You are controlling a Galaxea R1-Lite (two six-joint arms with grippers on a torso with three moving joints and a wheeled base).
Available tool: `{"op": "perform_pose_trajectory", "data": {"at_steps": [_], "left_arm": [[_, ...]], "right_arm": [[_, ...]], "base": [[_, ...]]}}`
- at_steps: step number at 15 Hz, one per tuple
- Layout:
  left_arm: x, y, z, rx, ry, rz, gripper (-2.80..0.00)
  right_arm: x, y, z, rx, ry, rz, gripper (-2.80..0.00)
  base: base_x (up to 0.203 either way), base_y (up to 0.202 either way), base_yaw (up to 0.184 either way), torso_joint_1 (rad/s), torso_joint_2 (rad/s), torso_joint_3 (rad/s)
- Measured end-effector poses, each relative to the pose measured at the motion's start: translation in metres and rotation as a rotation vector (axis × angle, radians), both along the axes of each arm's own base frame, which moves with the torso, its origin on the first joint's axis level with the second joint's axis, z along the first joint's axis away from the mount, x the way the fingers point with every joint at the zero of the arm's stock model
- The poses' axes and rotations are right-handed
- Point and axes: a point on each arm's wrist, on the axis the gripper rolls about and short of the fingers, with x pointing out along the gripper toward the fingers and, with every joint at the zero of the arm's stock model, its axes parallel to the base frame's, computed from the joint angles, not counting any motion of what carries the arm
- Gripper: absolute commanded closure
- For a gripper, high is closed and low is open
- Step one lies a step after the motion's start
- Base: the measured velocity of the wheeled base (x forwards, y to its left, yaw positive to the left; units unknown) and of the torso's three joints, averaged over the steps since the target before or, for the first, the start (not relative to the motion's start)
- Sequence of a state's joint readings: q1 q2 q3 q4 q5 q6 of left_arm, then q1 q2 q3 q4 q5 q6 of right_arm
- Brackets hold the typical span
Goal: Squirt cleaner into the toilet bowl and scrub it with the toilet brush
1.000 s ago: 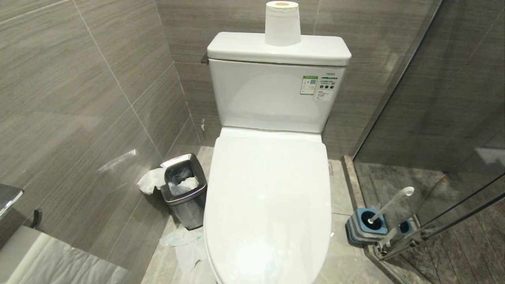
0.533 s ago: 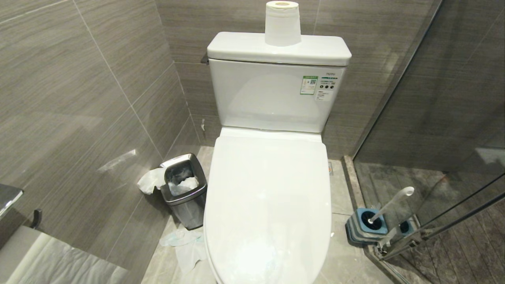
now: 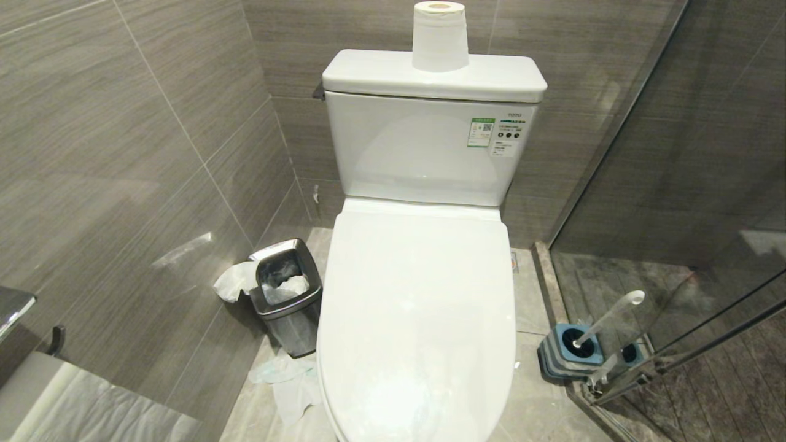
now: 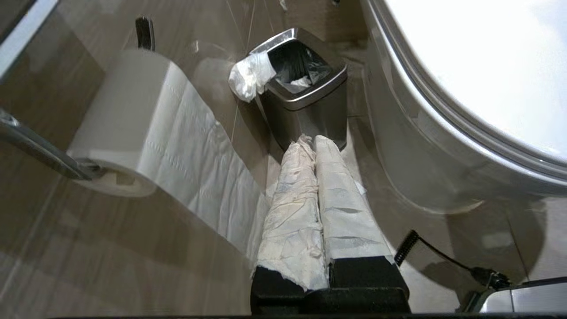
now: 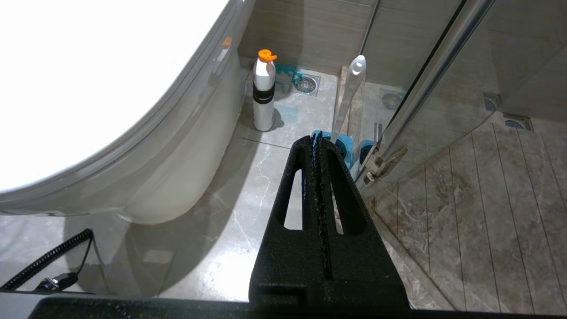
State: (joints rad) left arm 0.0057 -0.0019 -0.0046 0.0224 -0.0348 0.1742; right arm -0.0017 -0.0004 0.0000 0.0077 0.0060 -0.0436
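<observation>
The toilet bowl (image 3: 344, 393) stands in the middle with its white lid (image 3: 417, 319) down, so the inside is hidden. Its outer wall shows beside each gripper. The toilet brush (image 3: 611, 318) leans in its blue-topped holder (image 3: 568, 350) on the floor to the right, bristle end down in the holder. A white cleaner bottle (image 5: 264, 95) with an orange cap stands on the floor by the bowl's right side. My left gripper (image 4: 312, 139), fingers wrapped in white paper, hangs shut and empty left of the bowl. My right gripper (image 5: 315, 138) hangs shut and empty, short of the brush (image 5: 350, 93).
A square steel bin (image 3: 287, 294) with tissue sits left of the toilet, and crumpled paper (image 3: 288, 380) lies on the floor. A paper roll (image 3: 439, 37) stands on the tank. A wall roll (image 4: 133, 115) hangs at left. A glass shower door (image 3: 675, 245) closes off the right.
</observation>
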Motion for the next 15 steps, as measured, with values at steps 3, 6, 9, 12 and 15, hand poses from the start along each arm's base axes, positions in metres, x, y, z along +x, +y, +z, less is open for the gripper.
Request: {"op": "perform_pose_trajectory", "data": {"at_steps": [3, 6, 9, 12, 15], "left_arm": [[-0.0004, 0.0001, 0.0003, -0.084, 0.007, 0.008, 0.00], [-0.0004, 0.0003, 0.0008, -0.098, 0.004, 0.014, 0.00], [-0.0001, 0.0005, 0.0028, -0.127, -0.022, 0.021, 0.00], [0.0002, 0.0006, 0.0021, -0.160, -0.021, 0.026, 0.00], [0.0002, 0.0006, 0.0019, -0.161, -0.020, 0.026, 0.00]], "right_arm": [[0.0000, 0.0000, 0.0000, 0.000, 0.000, 0.000, 0.00], [0.0000, 0.0000, 0.0000, 0.000, 0.000, 0.000, 0.00], [0.0000, 0.0000, 0.0000, 0.000, 0.000, -0.001, 0.00], [0.0000, 0.0000, 0.0000, 0.000, 0.000, 0.001, 0.00], [0.0001, 0.0000, 0.0000, -0.001, 0.001, 0.001, 0.00]], "base": [[0.000, 0.000, 0.000, 0.000, 0.00, 0.000], [0.000, 0.000, 0.000, 0.000, 0.00, 0.000], [0.000, 0.000, 0.000, 0.000, 0.00, 0.000], [0.000, 0.000, 0.000, 0.000, 0.00, 0.000], [0.000, 0.000, 0.000, 0.000, 0.00, 0.000]]}}
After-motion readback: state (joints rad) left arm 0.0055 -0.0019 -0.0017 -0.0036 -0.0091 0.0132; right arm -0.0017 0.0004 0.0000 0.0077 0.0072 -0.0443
